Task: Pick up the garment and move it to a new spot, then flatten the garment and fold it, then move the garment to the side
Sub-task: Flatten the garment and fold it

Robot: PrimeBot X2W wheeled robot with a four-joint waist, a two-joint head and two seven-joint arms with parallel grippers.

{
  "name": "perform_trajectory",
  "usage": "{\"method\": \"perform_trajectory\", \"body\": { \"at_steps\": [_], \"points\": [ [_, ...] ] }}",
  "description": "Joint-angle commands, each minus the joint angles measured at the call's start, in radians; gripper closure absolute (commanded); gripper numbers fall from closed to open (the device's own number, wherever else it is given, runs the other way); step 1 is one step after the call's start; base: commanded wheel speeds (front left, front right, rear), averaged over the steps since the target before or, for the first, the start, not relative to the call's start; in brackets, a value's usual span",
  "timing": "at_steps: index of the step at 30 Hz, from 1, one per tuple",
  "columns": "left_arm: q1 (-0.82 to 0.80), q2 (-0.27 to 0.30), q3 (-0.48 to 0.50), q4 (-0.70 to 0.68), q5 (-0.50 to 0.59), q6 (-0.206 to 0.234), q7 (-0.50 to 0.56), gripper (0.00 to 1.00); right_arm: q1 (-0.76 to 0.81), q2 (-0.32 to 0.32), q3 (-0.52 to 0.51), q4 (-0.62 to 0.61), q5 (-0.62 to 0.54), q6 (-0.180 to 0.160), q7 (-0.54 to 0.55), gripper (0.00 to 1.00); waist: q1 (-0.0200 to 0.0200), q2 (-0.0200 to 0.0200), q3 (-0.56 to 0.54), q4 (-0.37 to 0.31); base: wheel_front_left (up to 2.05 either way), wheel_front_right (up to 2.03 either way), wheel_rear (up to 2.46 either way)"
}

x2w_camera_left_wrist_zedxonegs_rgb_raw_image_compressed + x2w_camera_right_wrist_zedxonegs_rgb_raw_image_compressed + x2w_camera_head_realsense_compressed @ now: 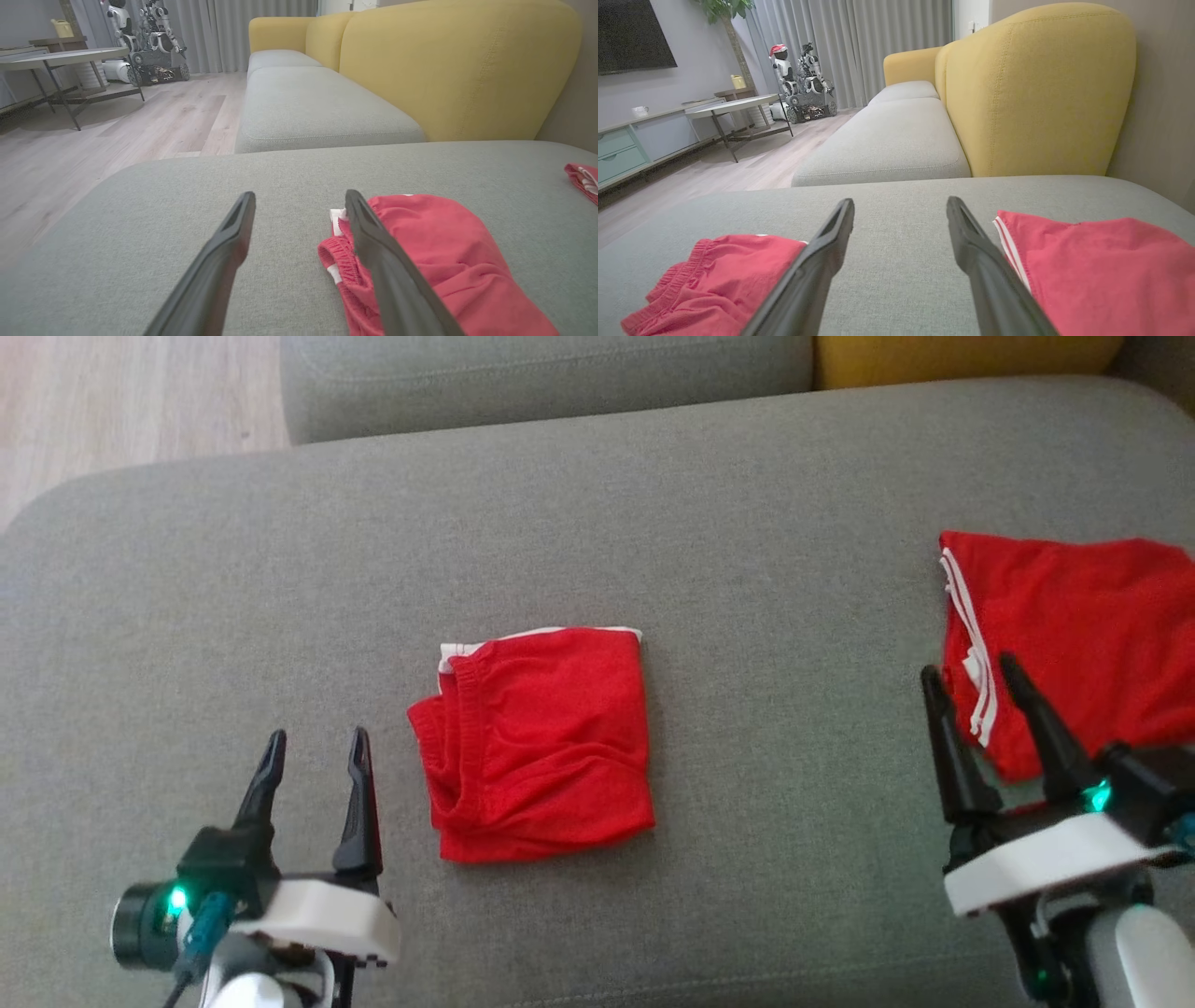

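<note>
Well, our left gripper (317, 737), released & empty, sits just beside the folded red shorts (537, 737) mid sofa cushion (747, 523); right gripper (968, 667), also released, by a 2nd red striped garment (1074, 635). Risk: we pinch top layer only, fold opens.

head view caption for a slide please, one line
Folded red garment centred on the grey sofa cushion, striped red garment at right, both jaws open and empty.

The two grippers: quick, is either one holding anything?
Left gripper: open, empty, left of the folded red shorts.
Right gripper: open, empty, by the second red garment.
</note>
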Motion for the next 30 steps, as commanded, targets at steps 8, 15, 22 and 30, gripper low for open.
{"method": "perform_trajectory", "body": {
  "at_steps": [8,15,22,30],
  "points": [
    [0.034,0.032,0.043,-0.043,-0.015,0.021,0.013,0.00,0.058,0.026,-0.007,-0.088,-0.036,-0.001,0.048,0.00,0.0000,0.0000,-0.061,0.014,0.00,0.00,0.00],
    [0.084,0.044,0.042,-0.057,-0.030,0.028,0.022,0.00,0.109,0.044,-0.014,-0.110,-0.047,-0.001,0.072,0.00,0.0000,0.0000,-0.104,0.025,0.00,0.00,0.00],
    [0.104,0.050,0.038,-0.069,-0.036,0.030,0.029,0.00,0.136,0.050,-0.017,-0.115,-0.055,-0.001,0.088,0.00,0.0000,0.0000,-0.129,0.035,0.00,0.00,0.00],
    [0.117,0.058,0.042,-0.072,-0.045,0.032,0.028,0.00,0.155,0.057,-0.024,-0.119,-0.059,-0.001,0.097,0.00,0.0000,0.0000,-0.147,0.044,0.00,0.00,0.00]
  ]
}}
